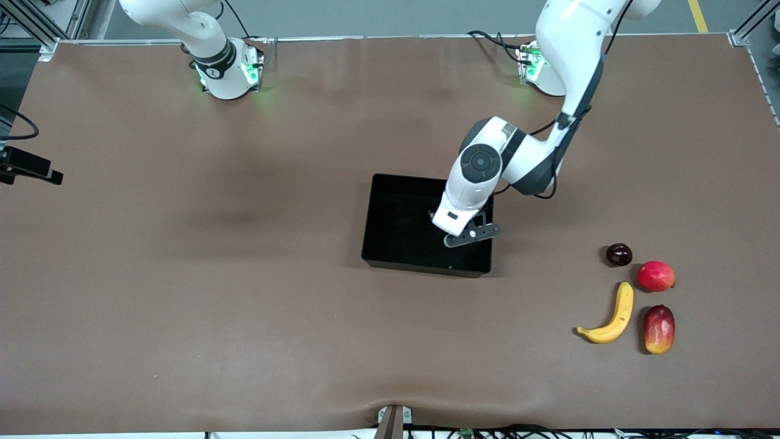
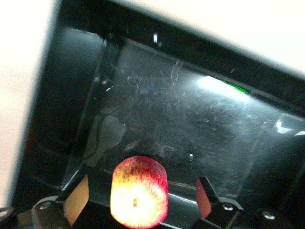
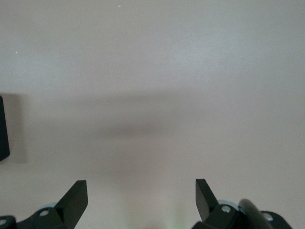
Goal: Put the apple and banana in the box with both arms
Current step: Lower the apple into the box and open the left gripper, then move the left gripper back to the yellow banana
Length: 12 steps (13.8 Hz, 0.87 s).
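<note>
The apple (image 2: 139, 198), red with a yellowish face, lies on the floor of the black box (image 1: 373, 213) in the left wrist view, seen between my left gripper's fingers with a gap on each side. My left gripper (image 1: 469, 235) (image 2: 144, 180) is open and above the box, at its end toward the left arm. In the front view the hand hides the apple. The banana (image 1: 612, 317) lies on the table toward the left arm's end, nearer the front camera than the box. My right gripper (image 3: 140, 183) is open and empty over bare table; the front view shows it at the left edge.
Beside the banana lie a red-yellow mango (image 1: 659, 329), a smooth pinkish-red fruit (image 1: 655, 275) and a small dark fruit (image 1: 618, 254). My right gripper is high above the table toward the right arm's end. The box wall (image 2: 57, 119) stands close to the left gripper.
</note>
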Motion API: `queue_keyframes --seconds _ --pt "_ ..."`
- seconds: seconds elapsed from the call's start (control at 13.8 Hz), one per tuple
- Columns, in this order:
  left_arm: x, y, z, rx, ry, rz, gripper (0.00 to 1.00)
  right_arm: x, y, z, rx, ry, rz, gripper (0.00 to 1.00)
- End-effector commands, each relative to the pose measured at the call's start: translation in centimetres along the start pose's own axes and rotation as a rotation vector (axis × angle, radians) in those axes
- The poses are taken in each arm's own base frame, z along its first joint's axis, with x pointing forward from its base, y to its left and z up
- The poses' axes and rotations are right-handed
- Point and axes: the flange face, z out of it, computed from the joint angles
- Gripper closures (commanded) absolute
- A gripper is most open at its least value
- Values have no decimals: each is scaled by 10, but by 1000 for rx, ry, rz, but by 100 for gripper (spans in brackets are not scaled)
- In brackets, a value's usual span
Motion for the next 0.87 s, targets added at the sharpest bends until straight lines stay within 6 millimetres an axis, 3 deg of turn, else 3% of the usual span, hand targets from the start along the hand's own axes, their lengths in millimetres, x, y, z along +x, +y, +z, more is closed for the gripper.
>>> queue_keyframes --seconds 0.0,0.15,0.29,0.36,0.58,0.8 --pt "43 -14 -55 33 60 5 0 -11 -10 -17 -31 26 -40 0" --pt "77 -42 -69 38 86 64 0 -14 -6 -17 -26 23 -30 0" --pt "115 -87 -64 59 87 124 0 -16 4 -15 -19 12 -13 0" --pt "135 -112 -57 89 97 174 0 -17 7 -14 -16 8 -8 0" --pt "177 -167 -41 146 125 303 0 -17 -20 -18 -14 16 35 0" --pt "217 -224 -13 148 154 462 0 -20 1 -18 -14 44 97 0"
